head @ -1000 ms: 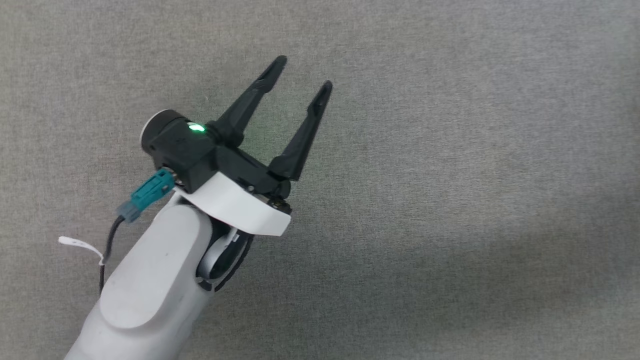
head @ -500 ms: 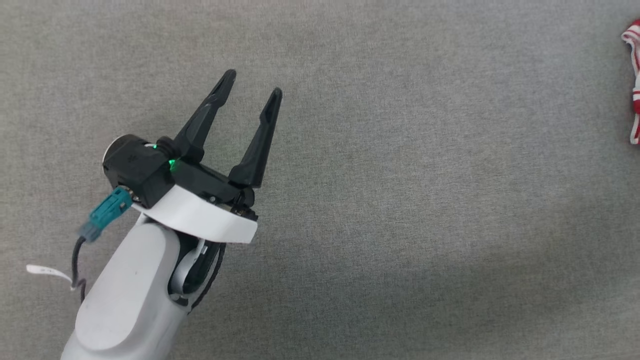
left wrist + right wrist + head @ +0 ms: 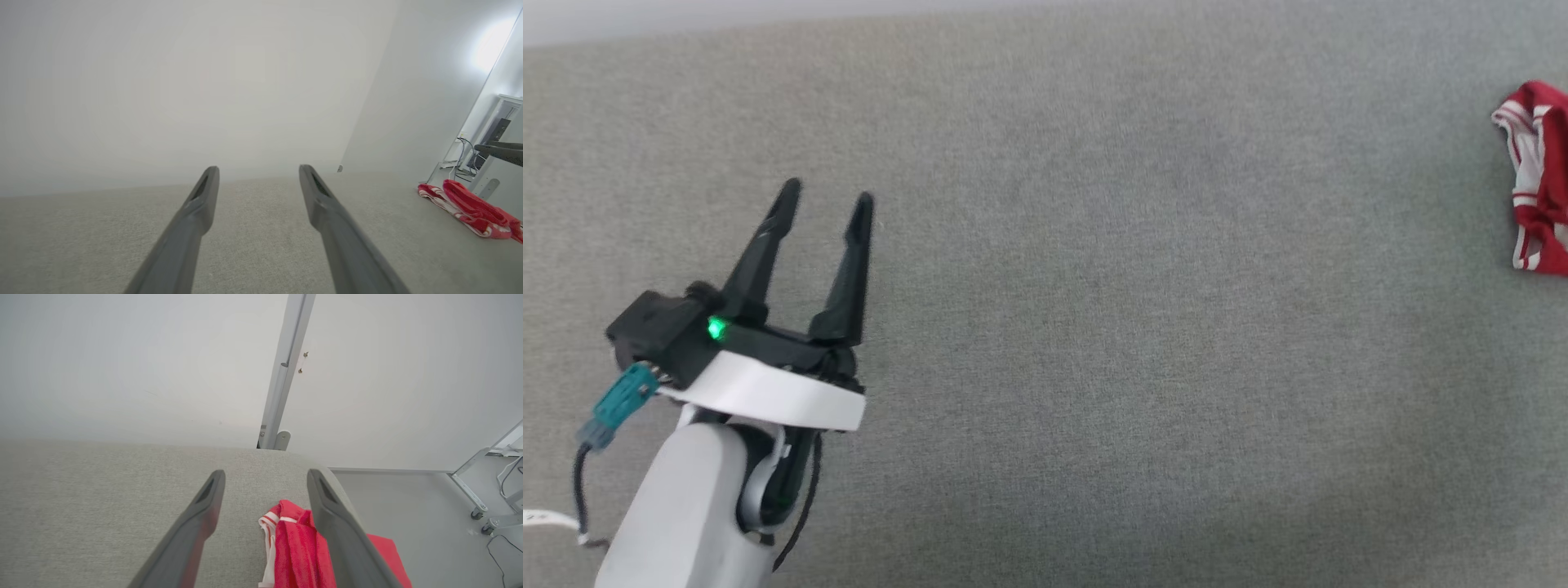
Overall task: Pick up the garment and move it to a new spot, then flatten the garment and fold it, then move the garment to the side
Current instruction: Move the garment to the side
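- As we look down from the head, the left gripper sits at about 8 o'clock in the view. Its two long dark fingers are spread wide with nothing between them, so it holds nothing.
- Seen from the left wrist, the same two fingers stand far apart over the grey fabric surface.
- Our right gripper is spread just as wide in its own wrist view, and nothing is clamped between its fingers.
- A green light glows on the left gripper's body, and a teal connector plugs in at its 9 o'clock side. A white tag hangs off the cable, but any print on it is too small for us to read.
- The garment lies crumpled at the 3 o'clock edge of the head view and is cut by the frame. It is at roughly 3 o'clock from the left gripper and well apart from it.
- From the left wrist, it lies at about 4 o'clock from the fingertips, far off on the surface.
- From the right wrist, it lies at 5 o'clock from the fingertips, low between the fingers, with white striped trim showing. The finger on that view's right crosses in front of it, and we cannot tell whether they touch.
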`<state>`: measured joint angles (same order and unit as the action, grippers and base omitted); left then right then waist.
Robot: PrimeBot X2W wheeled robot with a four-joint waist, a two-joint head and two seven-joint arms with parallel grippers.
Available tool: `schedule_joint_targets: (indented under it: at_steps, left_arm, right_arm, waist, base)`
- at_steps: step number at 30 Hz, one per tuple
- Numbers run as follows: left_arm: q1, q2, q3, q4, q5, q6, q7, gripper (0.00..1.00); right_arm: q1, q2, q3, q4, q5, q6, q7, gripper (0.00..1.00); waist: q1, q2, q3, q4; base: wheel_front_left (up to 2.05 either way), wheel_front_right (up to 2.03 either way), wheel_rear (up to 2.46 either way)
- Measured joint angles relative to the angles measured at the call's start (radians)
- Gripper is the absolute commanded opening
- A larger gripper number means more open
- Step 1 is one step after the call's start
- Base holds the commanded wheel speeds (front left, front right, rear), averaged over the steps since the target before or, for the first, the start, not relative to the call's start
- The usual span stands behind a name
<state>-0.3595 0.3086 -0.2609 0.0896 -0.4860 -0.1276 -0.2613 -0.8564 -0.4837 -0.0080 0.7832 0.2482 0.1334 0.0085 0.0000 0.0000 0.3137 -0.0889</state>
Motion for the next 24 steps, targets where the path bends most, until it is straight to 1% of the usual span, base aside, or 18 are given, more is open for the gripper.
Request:
schedule_joint_targets:
  at_steps: [2,5,8,12,14,18,24]
  left_arm:
    - [0.021,-0.007,0.038,0.002,0.012,0.000,0.000,1.00]
    - [0.064,-0.033,0.099,-0.002,0.044,0.000,0.000,1.00]
    - [0.109,-0.050,0.148,-0.013,0.069,0.000,0.000,1.00]
    - [0.170,-0.076,0.219,-0.029,0.098,0.000,0.000,1.00]
    - [0.209,-0.079,0.239,-0.032,0.118,0.000,0.000,1.00]
    - [0.275,-0.087,0.277,-0.046,0.136,0.000,0.000,1.00]
    - [0.360,-0.094,0.313,-0.075,0.157,0.000,0.000,1.00]
  right_arm:
    - [0.027,0.017,0.014,-0.025,0.025,0.000,-0.024,1.00]
    - [0.080,0.042,0.034,-0.068,0.053,0.000,-0.067,1.00]
    - [0.141,0.056,0.057,-0.115,0.064,0.000,-0.115,1.00]
    - [0.230,0.089,0.080,-0.168,0.077,0.000,-0.161,1.00]
    - [0.267,0.099,0.086,-0.189,0.080,0.000,-0.179,1.00]
    - [0.347,0.115,0.072,-0.232,0.083,0.000,-0.218,1.00]
    - [0.471,0.161,0.015,-0.312,0.074,0.000,-0.247,1.00]
  waist:
    - [0.0000,0.0000,-0.019,0.004]
    - [-0.0001,0.0000,-0.048,0.010]
    - [0.0000,0.0000,-0.076,0.015]
    - [0.0000,0.0000,-0.111,0.020]
    - [0.0000,0.0000,-0.128,0.022]
    - [0.0000,0.0000,-0.162,0.029]
    - [0.0000,0.0000,-0.206,0.047]
  base:
    - [0.00,0.00,0.00]
    - [0.00,0.00,0.00]
    - [0.00,0.00,0.00]
    - [0.00,0.00,0.00]
    - [0.00,0.00,0.00]
    - [0.00,0.00,0.00]
    - [0.00,0.00,0.00]
